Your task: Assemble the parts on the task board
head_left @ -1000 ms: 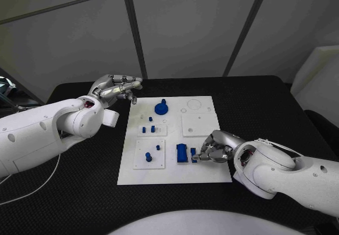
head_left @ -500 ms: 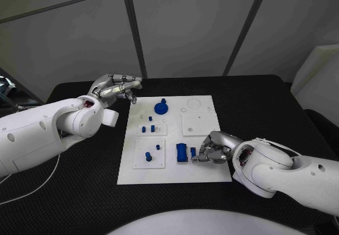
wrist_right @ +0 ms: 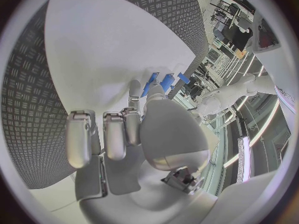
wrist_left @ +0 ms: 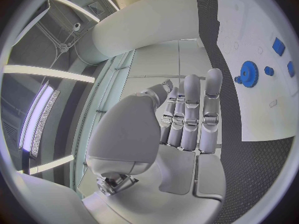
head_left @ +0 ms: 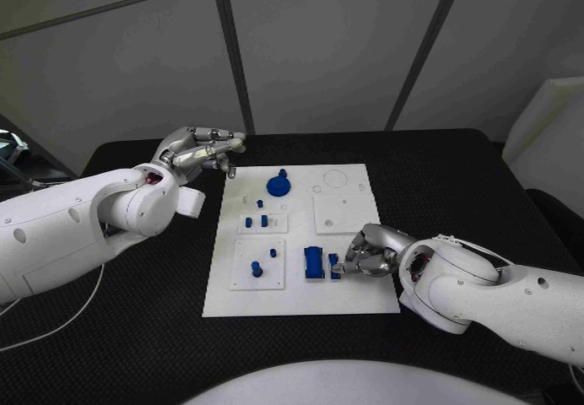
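The white task board [head_left: 353,291] lies mid-table. On it stand a blue gear [head_left: 278,185], several small blue pegs [head_left: 256,223] and a taller blue block [head_left: 314,262]. My right hand [head_left: 371,255] hovers over the board's near right part, its fingertips closed above a small blue part [head_left: 333,266] just right of the block. In the right wrist view the curled fingers [wrist_right: 106,134] reach toward blue parts [wrist_right: 166,80]. My left hand [head_left: 201,152] hovers off the board's far left corner, holding nothing. In the left wrist view its fingers [wrist_left: 190,114] are stretched out, with the gear [wrist_left: 249,74] beyond them.
Black table [head_left: 134,337] surrounds the board on all sides. A white block [head_left: 554,118] stands at the table's right edge. A thin white cable [head_left: 67,316] runs over the table under my left arm.
My right hand has shifted slightly by the blue block, the small blue part staying on the board. The left hand has not moved.
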Tool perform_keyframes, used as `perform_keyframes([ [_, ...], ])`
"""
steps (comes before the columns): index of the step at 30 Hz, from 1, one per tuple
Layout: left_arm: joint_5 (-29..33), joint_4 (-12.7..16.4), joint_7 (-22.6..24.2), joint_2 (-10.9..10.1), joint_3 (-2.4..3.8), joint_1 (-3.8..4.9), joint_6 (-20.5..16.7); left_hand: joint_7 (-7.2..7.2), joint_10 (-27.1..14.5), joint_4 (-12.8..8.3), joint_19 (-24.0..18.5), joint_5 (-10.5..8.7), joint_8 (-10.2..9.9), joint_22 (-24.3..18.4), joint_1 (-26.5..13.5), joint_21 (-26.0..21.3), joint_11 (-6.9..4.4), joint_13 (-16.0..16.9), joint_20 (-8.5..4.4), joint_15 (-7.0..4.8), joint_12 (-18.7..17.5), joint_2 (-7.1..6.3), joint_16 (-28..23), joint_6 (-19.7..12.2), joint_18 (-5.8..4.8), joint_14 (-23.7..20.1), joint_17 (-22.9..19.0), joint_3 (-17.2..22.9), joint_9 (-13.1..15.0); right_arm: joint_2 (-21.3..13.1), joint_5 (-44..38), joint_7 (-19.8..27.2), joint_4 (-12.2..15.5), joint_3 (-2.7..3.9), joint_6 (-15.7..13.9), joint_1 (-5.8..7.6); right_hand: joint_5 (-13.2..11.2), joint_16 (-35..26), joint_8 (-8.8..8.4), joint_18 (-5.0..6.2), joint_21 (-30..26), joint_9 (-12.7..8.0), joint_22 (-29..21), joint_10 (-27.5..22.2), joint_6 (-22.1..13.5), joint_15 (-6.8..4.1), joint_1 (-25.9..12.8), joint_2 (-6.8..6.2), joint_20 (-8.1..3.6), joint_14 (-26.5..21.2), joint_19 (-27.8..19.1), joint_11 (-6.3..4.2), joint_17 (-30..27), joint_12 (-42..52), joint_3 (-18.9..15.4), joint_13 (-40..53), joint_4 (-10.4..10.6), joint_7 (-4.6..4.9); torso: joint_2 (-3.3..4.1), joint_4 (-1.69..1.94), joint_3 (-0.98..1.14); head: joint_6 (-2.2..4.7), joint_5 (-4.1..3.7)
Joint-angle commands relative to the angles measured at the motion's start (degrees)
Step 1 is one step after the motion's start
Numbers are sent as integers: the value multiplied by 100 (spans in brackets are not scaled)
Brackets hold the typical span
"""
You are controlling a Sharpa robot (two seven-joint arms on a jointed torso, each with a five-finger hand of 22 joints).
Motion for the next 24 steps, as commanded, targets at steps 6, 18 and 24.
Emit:
perform_keyframes([
  [6, 18, 17, 15, -9, 4, 8, 48, 0, -41, 4, 7, 0, 27, -9, -32, -24, 15, 9, 20, -14, 31, 28, 38, -55, 324, -47, -11, -28, -3, -64, 223, 372, 85, 0, -308, 5, -82, -52, -53, 0, -68, 7, 1312, 119, -31, -21, 74, -67, -10, 485, 393, -1, 921, -163, -94, 413, 10, 23, -2, -7, 2, 23, 7],
  [18, 221, 41, 414, -80, 4, 7, -202, 1, -64, 107, 16, -8, 60, -32, -172, -47, 22, 13, 32, -1, 80, 7, 69, -73, 321, -46, -45, -115, -3, -294, 1894, 2406, -294, 234, -865, 225, 140, -3044, -762, 758, -3626, -251, -953, -1751, -804, 300, 382, -119, 275, -529, -1799, 378, -2683, -4301, -312, -2252, 20, 448, -23, -7, -13, 202, -21],
  [24, 845, -36, 768, -8, 4, 6, -653, 0, -80, 193, -317, -8, 135, -196, -235, -334, 24, 15, 68, 33, 169, -51, -162, -85, 319, -379, -239, -285, -1, -143, 3749, 3609, -980, 258, -1053, 439, -377, -5406, -1066, 941, -5704, -458, -2408, -2296, -1115, 565, 1346, 84, 510, -1222, -2663, 628, -4321, -5556, -161, -3572, -276, 719, -93, 4, -66, 479, -134],
])
